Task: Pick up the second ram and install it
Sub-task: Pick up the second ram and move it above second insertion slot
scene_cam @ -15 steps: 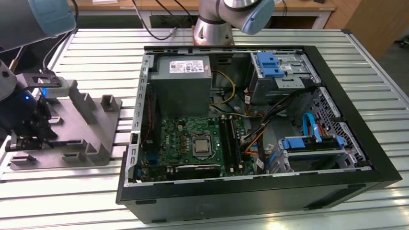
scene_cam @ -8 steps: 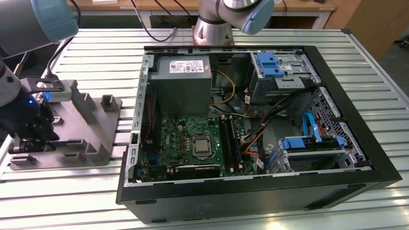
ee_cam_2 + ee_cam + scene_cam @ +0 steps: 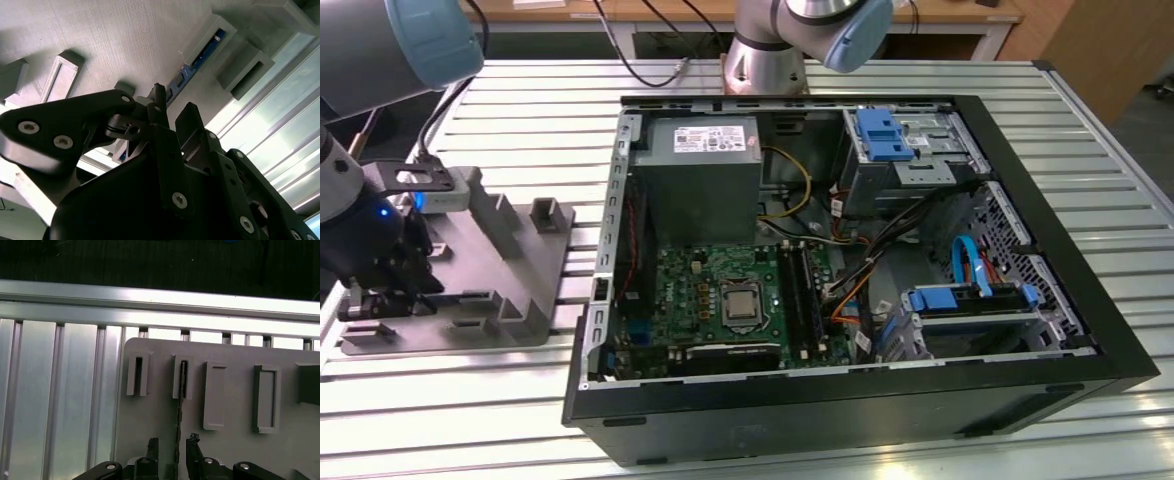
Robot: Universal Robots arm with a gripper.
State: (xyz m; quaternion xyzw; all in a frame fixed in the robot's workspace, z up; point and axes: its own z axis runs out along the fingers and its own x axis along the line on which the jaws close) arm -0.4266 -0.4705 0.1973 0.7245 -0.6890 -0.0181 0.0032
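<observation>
Jaws parted to a narrow gap on the gripper, one of the fingers on each side of the second ram, with no contact visible on either flat face. Second ram standing on edge, its far end seated in a slot of the grey holder plate, other pockets alongside.

Holder plate lying on the slatted metal surface, at the exterior view's left, just beside the open computer case. Green motherboard lying flat inside the case, well apart from the gripper.

Reads as the pick-up step: straddling done, grasp not yet made, installing not begun. Judging from this, calls for an even squeeze on the two faces, centred so the thin board does not tip, then a straight draw along the slot with no sideways twist.
</observation>
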